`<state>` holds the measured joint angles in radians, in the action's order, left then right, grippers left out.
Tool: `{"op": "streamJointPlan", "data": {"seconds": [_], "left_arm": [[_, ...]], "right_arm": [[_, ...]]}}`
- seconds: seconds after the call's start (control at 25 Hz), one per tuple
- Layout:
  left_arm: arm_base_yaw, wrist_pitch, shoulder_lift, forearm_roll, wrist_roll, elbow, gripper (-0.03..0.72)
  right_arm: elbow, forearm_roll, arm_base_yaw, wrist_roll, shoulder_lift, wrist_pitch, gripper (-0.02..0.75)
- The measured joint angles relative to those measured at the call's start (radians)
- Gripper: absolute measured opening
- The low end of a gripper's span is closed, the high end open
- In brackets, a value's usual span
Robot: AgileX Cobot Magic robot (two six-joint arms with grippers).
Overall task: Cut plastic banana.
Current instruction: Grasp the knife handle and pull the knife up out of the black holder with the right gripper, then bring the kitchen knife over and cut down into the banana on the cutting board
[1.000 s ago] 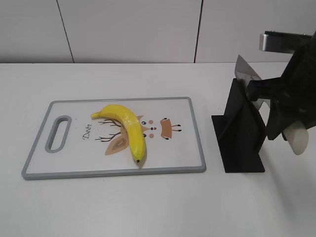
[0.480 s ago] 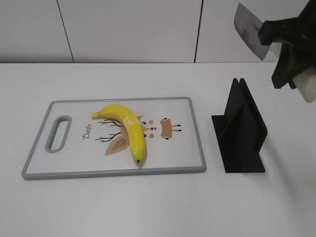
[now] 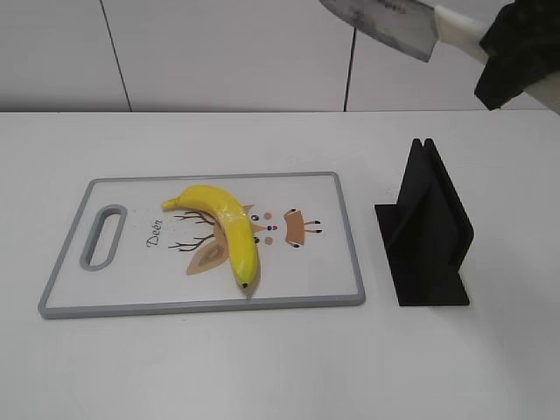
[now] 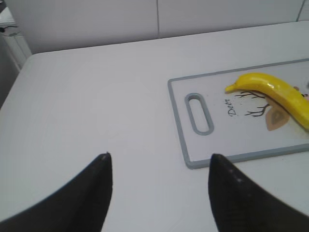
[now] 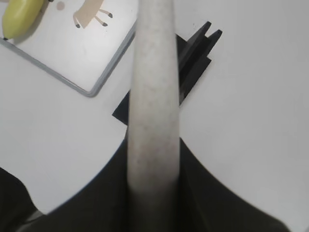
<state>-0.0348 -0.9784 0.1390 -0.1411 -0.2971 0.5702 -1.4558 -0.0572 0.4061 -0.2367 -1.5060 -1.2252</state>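
The yellow plastic banana (image 3: 224,226) lies whole on the white cutting board (image 3: 131,289), curving from upper left to lower right; it also shows in the left wrist view (image 4: 275,92) and at the corner of the right wrist view (image 5: 19,17). My right gripper (image 3: 516,48) is high at the top right, shut on the pale handle (image 5: 153,96) of a knife, whose blade (image 3: 381,17) points left above the table. My left gripper (image 4: 159,164) is open and empty, left of the board's handle end.
A black knife stand (image 3: 429,232) stands empty right of the board, also seen in the right wrist view (image 5: 193,58). The board has a grey rim and a handle slot (image 3: 103,236) at its left end. White table all round.
My right gripper has lifted the knife out of the black stand, raised it to the top of the view and swung the blade leftward. The banana and board have not moved.
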Motion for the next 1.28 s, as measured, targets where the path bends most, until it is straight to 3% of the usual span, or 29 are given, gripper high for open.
{"op": "streamJointPlan", "data": {"seconds": [0.16, 0.32, 0.56, 0.8, 1.04, 1.28], "left_arm": [[0.0, 0.098, 0.19, -0.104, -0.127, 0.036, 0.587], [0.0, 0.209, 0.405, -0.263, -0.333, 0.104, 0.587], [-0.003, 0.233, 0.697, -0.416, -0.641, 0.243, 0.587], [-0.061, 0.214, 0.952, -0.469, -0.876, 0.408, 0.587], [-0.181, 0.214, 1.177, -0.472, -1.067, 0.536, 0.587], [-0.261, 0.214, 1.347, -0.47, -1.108, 0.622, 0.587]], "right_arm": [[-0.065, 0.005, 0.0, -0.153, -0.099, -0.001, 0.169], [-0.148, 0.001, 0.0, -0.303, -0.201, -0.001, 0.169], [-0.229, -0.052, 0.0, -0.537, -0.322, 0.087, 0.169], [-0.24, -0.132, 0.0, -0.886, -0.396, 0.128, 0.169], [-0.24, -0.173, 0.0, -1.078, -0.44, 0.132, 0.169], [-0.243, -0.241, 0.0, -1.123, -0.49, 0.14, 0.169]]}}
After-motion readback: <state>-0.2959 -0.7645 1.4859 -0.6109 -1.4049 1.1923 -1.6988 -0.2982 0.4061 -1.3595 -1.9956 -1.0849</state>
